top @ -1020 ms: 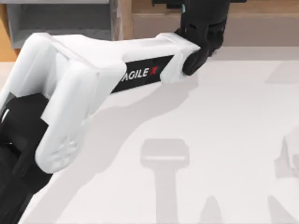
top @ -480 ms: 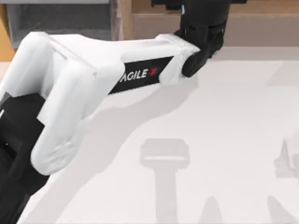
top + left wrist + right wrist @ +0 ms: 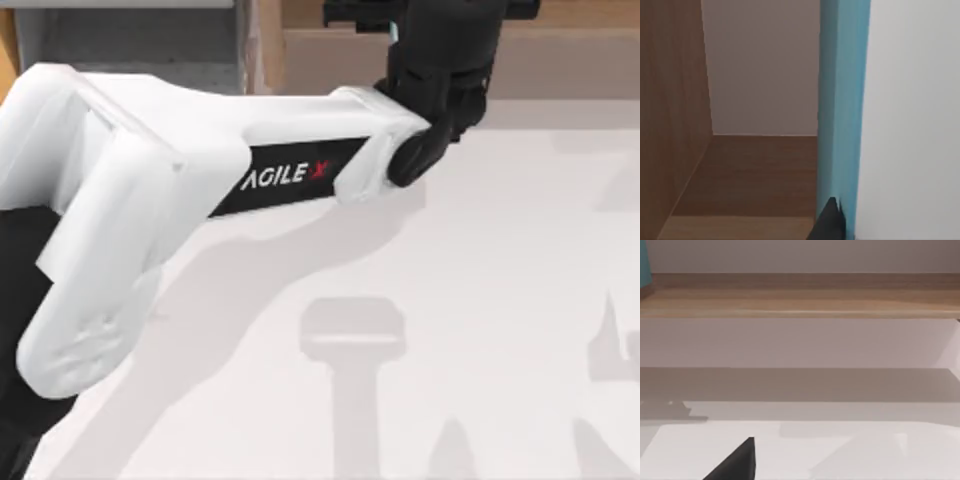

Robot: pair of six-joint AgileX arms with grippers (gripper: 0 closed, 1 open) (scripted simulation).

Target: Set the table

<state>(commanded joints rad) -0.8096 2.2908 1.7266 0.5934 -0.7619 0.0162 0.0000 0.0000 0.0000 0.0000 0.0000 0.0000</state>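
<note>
Overhead, my left arm point(image 3: 300, 170) has kept its hand at the far shelf point(image 3: 320, 50); its wrist view shows a teal upright object point(image 3: 840, 100) close, so pickup seems near. Fingers' state: cannot tell.

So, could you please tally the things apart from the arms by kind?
White table: 1
Light-wood shelf: 1
Light-wood drawer: 1
Teal slab: 1
Total: 4
</note>
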